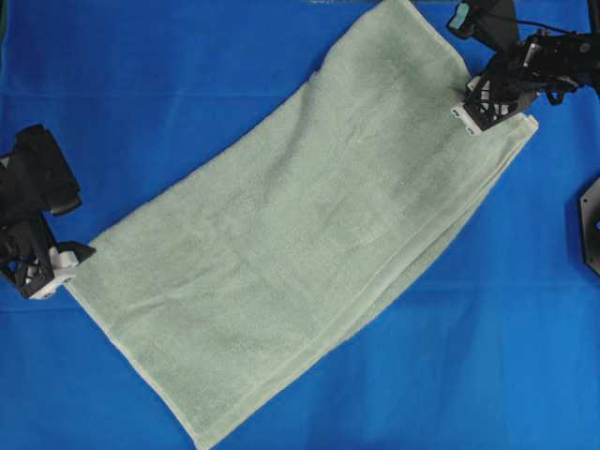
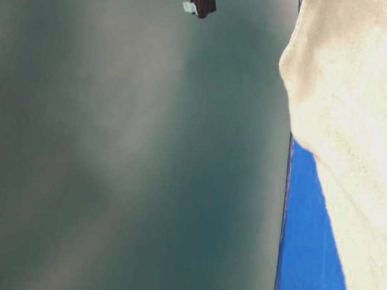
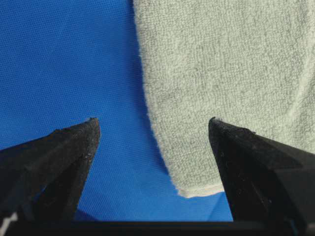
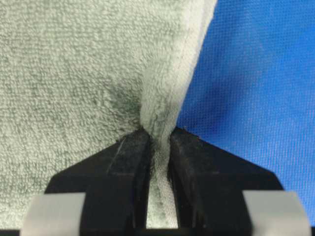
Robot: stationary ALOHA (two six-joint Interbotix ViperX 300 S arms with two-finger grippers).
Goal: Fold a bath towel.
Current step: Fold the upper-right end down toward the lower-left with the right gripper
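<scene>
The pale sage-green bath towel [image 1: 291,244] lies folded lengthwise, slanting from lower left to upper right on the blue sheet. My right gripper [image 1: 476,117] is shut on the towel's hemmed edge near its upper right corner; the right wrist view shows the towel edge [image 4: 162,113] pinched between the jaws [image 4: 158,142]. My left gripper [image 1: 66,270] is open at the towel's left corner. In the left wrist view the towel corner [image 3: 197,182] lies on the sheet between the spread fingers [image 3: 83,142], not gripped. The table-level view shows the towel [image 2: 352,128] close up.
The bright blue sheet [image 1: 169,94] covers the table all round the towel. A dark arm base [image 1: 589,225] stands at the right edge. A small dark device [image 2: 199,1] shows at the top of the table-level view.
</scene>
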